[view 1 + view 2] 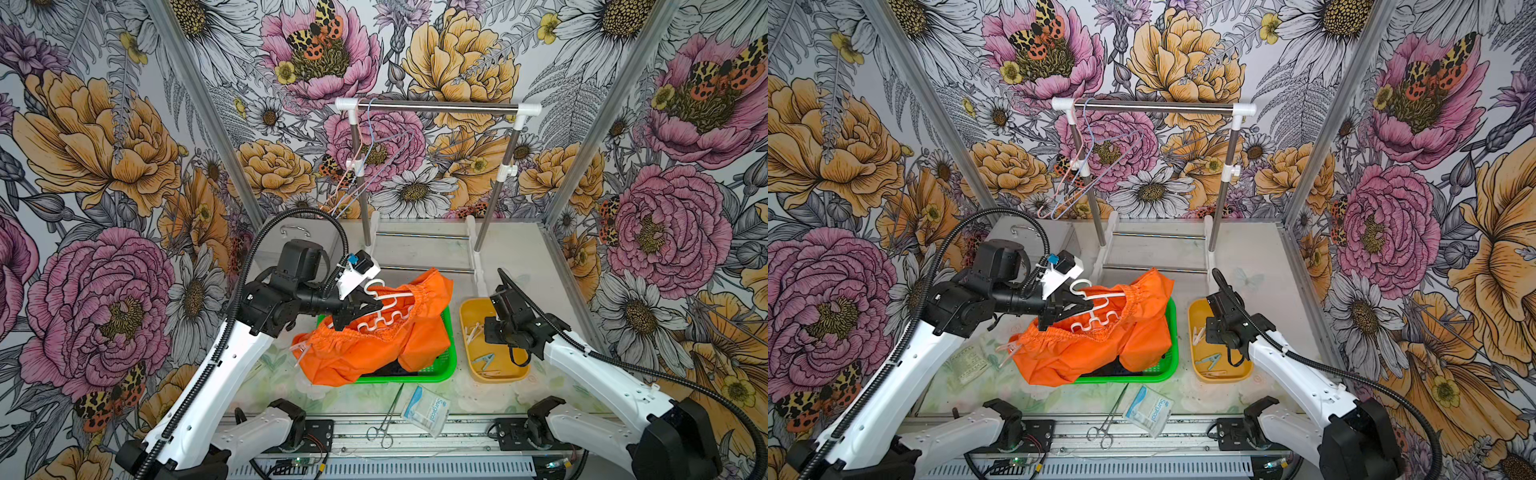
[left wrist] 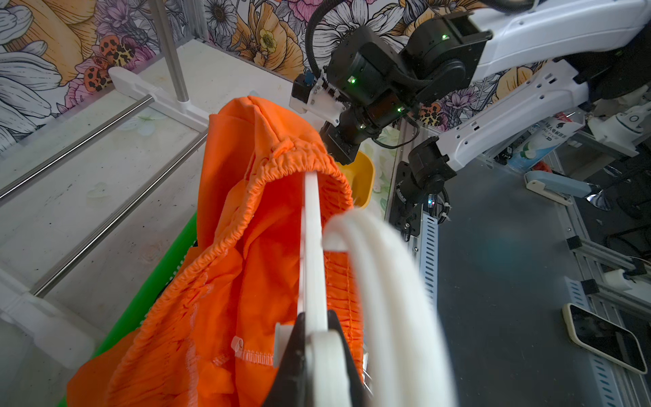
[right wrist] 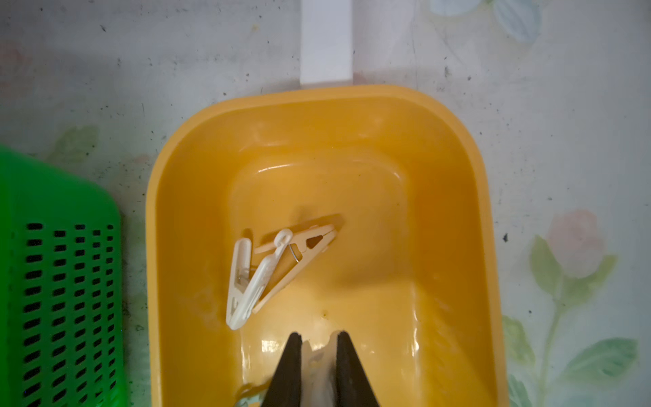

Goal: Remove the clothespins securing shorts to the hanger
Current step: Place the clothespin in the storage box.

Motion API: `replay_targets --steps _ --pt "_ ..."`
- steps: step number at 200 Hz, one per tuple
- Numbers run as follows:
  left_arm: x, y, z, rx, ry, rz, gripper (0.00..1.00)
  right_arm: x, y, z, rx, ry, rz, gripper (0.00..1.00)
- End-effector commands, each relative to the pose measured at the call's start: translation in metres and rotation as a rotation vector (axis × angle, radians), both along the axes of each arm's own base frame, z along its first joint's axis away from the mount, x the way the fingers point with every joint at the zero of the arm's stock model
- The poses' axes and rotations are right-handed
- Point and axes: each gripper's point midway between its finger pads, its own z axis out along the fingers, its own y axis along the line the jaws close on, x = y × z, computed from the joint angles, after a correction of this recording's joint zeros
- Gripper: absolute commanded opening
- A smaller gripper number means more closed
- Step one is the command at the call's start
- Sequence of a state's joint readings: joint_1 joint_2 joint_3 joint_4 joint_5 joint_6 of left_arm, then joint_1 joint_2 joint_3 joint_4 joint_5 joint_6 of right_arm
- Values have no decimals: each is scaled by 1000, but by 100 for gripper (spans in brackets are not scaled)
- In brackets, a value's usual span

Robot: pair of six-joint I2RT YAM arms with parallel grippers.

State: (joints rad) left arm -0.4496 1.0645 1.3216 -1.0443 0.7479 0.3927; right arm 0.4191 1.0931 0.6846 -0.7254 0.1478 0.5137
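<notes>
Pale tabletop with a faded flower print, boxed in by loud floral paper. Nearest me lie steel forceps and a packet, neither of them my business.

Past them sits the green basket, and over it the orange shorts droop from a white hanger. My left gripper is clamped on the hanger's neck just under the hook, both jaws flat on the plastic, holding it above the basket.

A waistband pin bites the elastic at the hanger's end on my left, out past the basket's edge. At the other end I see no pin; the band is only draped over the arm. That pin looks light, small and smooth, with a stiff spring, I judge. I would squeeze its flared tails, never the nose. The shorts are soft and light, and will likely slide off once freed.

To the right, my right gripper hangs over the yellow tray, jaws nearly together on a pale pin, blurred, though I judge it one. In the tray lie a teal pin, then a white pin touching a wooden pin.

Furthest back stands the rack with bare wire hangers.
</notes>
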Motion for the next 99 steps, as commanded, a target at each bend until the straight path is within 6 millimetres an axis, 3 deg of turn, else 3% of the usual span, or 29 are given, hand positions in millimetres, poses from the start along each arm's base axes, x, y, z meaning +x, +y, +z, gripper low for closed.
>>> replay_targets --steps 1,46,99 --pt "-2 -3 7 -16 -13 -18 0 0 0 -5 6 23 -15 17" --pt "0 -6 6 -16 0 -24 0 2 -2 -12 -21 47 -13 35" --pt "2 -5 3 -6 3 -14 0 7 5 1 8 14 26 55"
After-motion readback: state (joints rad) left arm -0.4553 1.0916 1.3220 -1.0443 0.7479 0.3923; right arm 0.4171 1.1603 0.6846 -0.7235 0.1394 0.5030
